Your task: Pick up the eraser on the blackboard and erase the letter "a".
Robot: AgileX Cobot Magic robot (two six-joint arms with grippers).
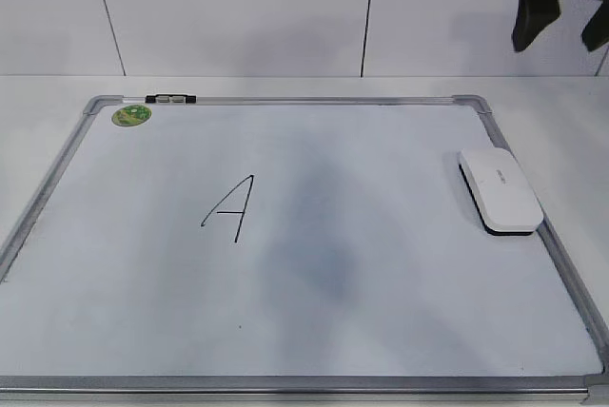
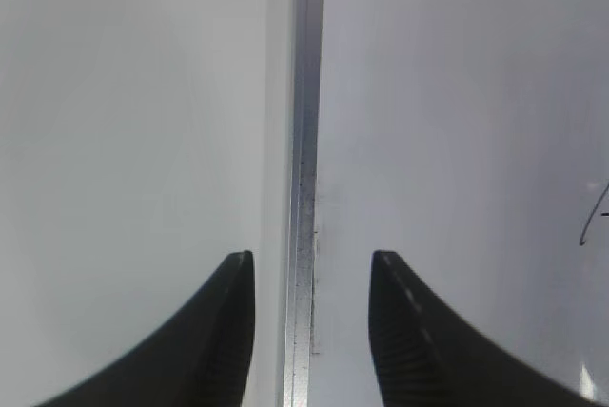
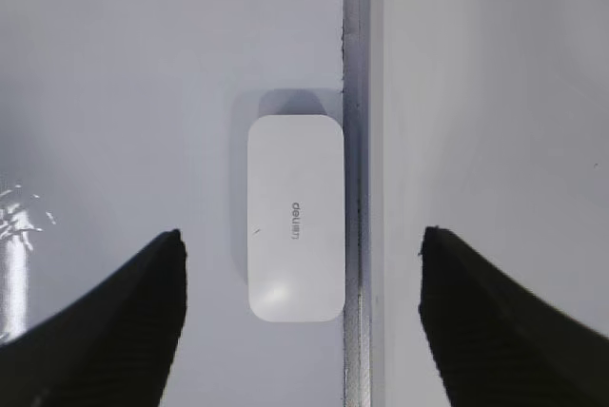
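Exterior view: eraser (image 1: 500, 189) lies flat on the blackboard (image 1: 381, 331), against the right frame edge, untouched. Capital "A" (image 1: 230, 207) sits left of centre; green sticker (image 1: 131, 115) and clip (image 1: 170, 99) near the top-left corner. Right hand (image 3: 303, 264) hangs above the eraser, fingers wide apart, empty. Left hand (image 2: 312, 279) part-open, empty, straddling the board's frame rail.

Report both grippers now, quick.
Left gripper: open, holding nothing, above the board's frame.
Right gripper: open wide, empty, above the eraser.
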